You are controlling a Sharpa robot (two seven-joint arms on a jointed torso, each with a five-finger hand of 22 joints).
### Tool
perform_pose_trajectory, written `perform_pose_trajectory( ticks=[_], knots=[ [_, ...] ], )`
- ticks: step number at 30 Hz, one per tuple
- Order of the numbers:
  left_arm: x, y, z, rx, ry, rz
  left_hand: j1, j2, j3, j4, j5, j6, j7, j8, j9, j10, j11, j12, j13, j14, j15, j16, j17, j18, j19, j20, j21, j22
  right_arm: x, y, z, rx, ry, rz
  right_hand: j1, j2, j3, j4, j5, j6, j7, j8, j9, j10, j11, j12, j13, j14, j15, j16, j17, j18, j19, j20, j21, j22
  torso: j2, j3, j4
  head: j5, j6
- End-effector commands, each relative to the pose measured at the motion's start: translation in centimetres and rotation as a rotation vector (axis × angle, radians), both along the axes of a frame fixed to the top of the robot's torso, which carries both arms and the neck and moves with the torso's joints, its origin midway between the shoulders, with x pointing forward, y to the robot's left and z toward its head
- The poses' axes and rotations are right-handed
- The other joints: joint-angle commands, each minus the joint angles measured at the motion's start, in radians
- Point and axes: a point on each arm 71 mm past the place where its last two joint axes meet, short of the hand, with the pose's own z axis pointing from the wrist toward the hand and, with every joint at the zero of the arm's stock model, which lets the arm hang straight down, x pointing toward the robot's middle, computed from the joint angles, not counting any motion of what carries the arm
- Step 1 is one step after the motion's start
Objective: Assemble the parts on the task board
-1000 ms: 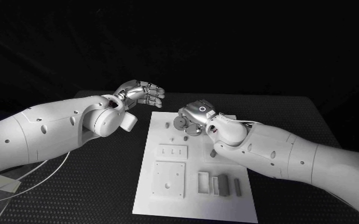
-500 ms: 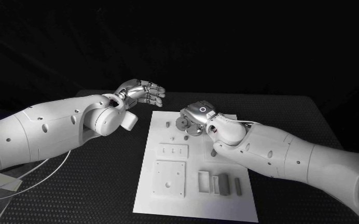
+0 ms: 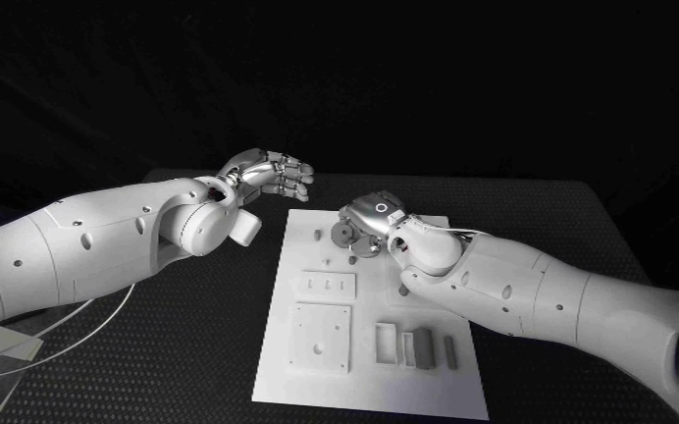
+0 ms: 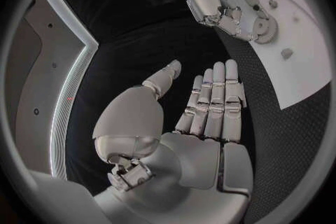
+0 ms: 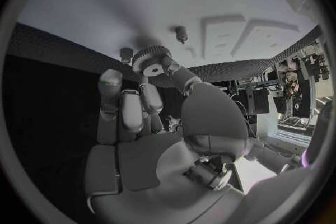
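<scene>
On the left, the left hand [image 3: 269, 175] hovered above the bench [image 3: 184, 345], just off the far left corner of the task board [image 3: 368, 385]. Its fingers [image 4: 213, 101] lay straight and together, released and holding nothing.

Toward the middle, the right hand [image 3: 371, 224] was over the far end of the board, its fingers [image 5: 150, 95] pinching a small toothed gear [image 5: 152, 60] by its rim. In the right wrist view the gear sat close to the board's surface, between two short pegs [image 5: 181, 33] standing in the plate; whether it was already on a post I could not tell.

Judging the step as seating this gear, it would go best with the gear kept flat to the board, its bore lined up over the post, and lowered straight without tilt. A light turn might help the teeth mesh if a neighbouring gear is there. The fingers should let go only once it sits level.

Nearer the robot on the board lay a pale plate with small holes [image 3: 327, 287], a larger square plate [image 3: 321, 338], and to the right a row of two pale open trays, a grey block and a grey rod. The right forearm reached across that side of the board, so any withdrawal ought to rise first to stay off these parts. The nearby pegs crowded the fingers.
</scene>
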Motion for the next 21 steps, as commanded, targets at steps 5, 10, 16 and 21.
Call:
perform_pose_trajectory(
  ticks=[5, 10, 16, 21],
  knots=[
    [-0.03, -0.25, 0.15, -0.005, -0.009, -0.016, -0.002, -0.004, 0.0, 0.0, -0.006, 0.001, 0.024, -0.006, -0.002, 0.003, 0.002, -0.005, 0.002, 0.008, 0.0, -0.004, 0.001, 0.02, 0.001, -0.004, -0.007, 0.002, 0.15, 0.08, -0.15, -0.016, 0.001, -0.008, 0.003, 0.004, 0.0, 0.003, 0.007, 0.027, 0.019, 0.002, 0.003, 0.002, -0.001, 0.001, -0.002, 0.001, -0.005, 0.005, -0.003, 0.069, -0.002, -0.005, 0.003, 0.016, 0.0, -0.0011, 0.0003, 0.0, 0.001],
    [-0.03, -0.26, 0.15, -0.005, -0.008, -0.017, -0.002, -0.004, 0.0, 0.0, -0.006, 0.001, 0.024, -0.006, -0.002, 0.003, 0.002, -0.005, 0.002, 0.008, 0.0, -0.004, 0.002, 0.02, 0.001, -0.004, -0.007, 0.002, 0.21, 0.08, -0.13, -0.013, -0.002, -0.013, 0.003, 0.004, 0.0, 0.003, 0.007, 0.026, 0.019, 0.002, 0.003, 0.002, -0.001, 0.001, -0.002, 0.001, -0.005, 0.005, -0.002, 0.069, -0.003, -0.005, 0.002, 0.016, 0.0, -0.0006, 0.0002, -0.001, 0.002],
    [-0.02, -0.28, 0.15, -0.005, -0.008, -0.018, -0.002, -0.004, 0.0, 0.0, -0.006, 0.001, 0.024, -0.006, -0.002, 0.003, 0.002, -0.005, 0.002, 0.008, 0.0, -0.005, 0.002, 0.02, 0.001, -0.004, -0.007, 0.002, 0.37, -0.11, -0.09, -0.009, -0.011, -0.023, 0.003, 0.004, 0.0, 0.002, 0.007, 0.026, 0.02, 0.001, 0.003, 0.001, -0.001, 0.0, -0.004, 0.001, -0.005, 0.005, -0.002, 0.069, -0.003, -0.005, 0.002, 0.016, 0.0, -0.0005, -0.0001, -0.002, 0.002],
    [-0.01, -0.3, 0.14, -0.005, -0.007, -0.019, -0.002, -0.004, 0.0, 0.0, -0.006, 0.001, 0.024, -0.006, -0.002, 0.003, 0.002, -0.005, 0.002, 0.008, 0.0, -0.005, 0.002, 0.02, 0.001, -0.004, -0.007, 0.002, 0.49, -0.16, -0.15, -0.012, -0.011, -0.028, 0.004, 0.004, 0.0, 0.002, 0.007, 0.026, 0.02, 0.001, 0.003, 0.001, -0.001, 0.0, -0.004, 0.001, -0.005, 0.005, -0.003, 0.069, -0.003, -0.005, 0.002, 0.016, 0.0, -0.0002, -0.0004, -0.002, 0.004]
  ],
)
